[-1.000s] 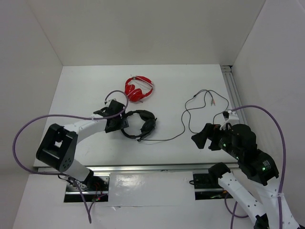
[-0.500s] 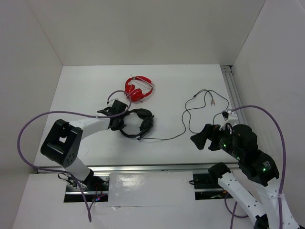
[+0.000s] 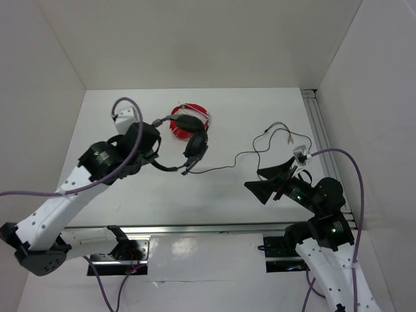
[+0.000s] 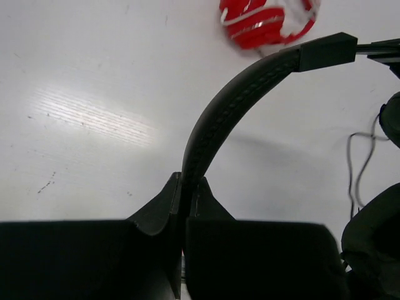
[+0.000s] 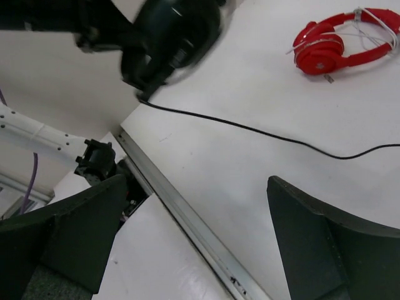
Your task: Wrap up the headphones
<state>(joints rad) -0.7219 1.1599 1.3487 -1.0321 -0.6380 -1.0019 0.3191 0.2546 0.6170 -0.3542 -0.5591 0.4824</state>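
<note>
The black headphones (image 3: 194, 140) hang off the table at the middle left, in front of the red pair. My left gripper (image 3: 155, 143) is shut on their padded headband (image 4: 231, 106); in the left wrist view the band rises from between the closed fingertips of that gripper (image 4: 187, 187). One earcup (image 5: 172, 37) shows blurred in the right wrist view. The thin black cable (image 3: 240, 156) trails right across the table to its plugs (image 3: 289, 134). My right gripper (image 3: 263, 182) hovers open and empty above the near right of the table, its fingers wide apart (image 5: 200, 231).
The red headphones (image 3: 198, 112) lie at the back middle, partly behind the black pair, and also show as red headphones (image 5: 334, 40) in the right wrist view. A metal rail (image 5: 181, 219) runs along the table's near edge and another rail (image 3: 320, 123) along the right side.
My left gripper shut on the headband and lifted the headphones up and toward the back, dragging the cable leftward. The right arm swung slightly left and tilted.
</note>
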